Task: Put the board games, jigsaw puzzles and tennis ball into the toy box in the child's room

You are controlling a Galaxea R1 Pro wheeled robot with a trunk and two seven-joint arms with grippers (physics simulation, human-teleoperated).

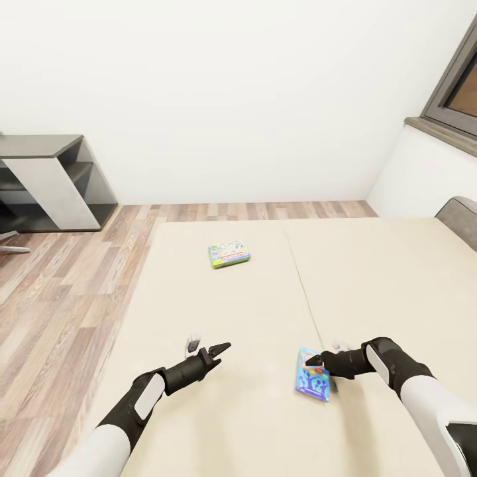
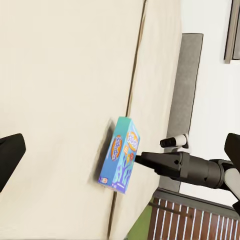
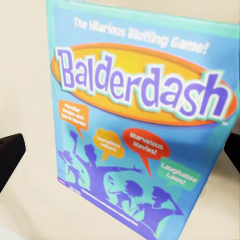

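Two board games lie on the cream bed (image 1: 384,278). The small blue box (image 1: 313,382) with cartoon figures reads "Balderdash" (image 3: 145,135) and lies near the front edge. My right gripper (image 1: 311,361) is open right at its far end, one dark finger (image 3: 10,155) on either side of the box. From the left wrist view the blue box (image 2: 120,155) looks tipped up on one edge, with the right gripper (image 2: 145,160) touching it. A white-and-green game box (image 1: 229,254) rests flat farther up the bed. My left gripper (image 1: 215,349) hovers open over bare mattress, holding nothing.
A seam (image 1: 301,278) runs down the mattress to the right of the two boxes. Wood plank floor (image 1: 59,285) lies to the left, with a dark grey shelf unit (image 1: 53,182) against the white wall. A window (image 1: 457,86) and a grey padded piece (image 1: 460,218) are at the right.
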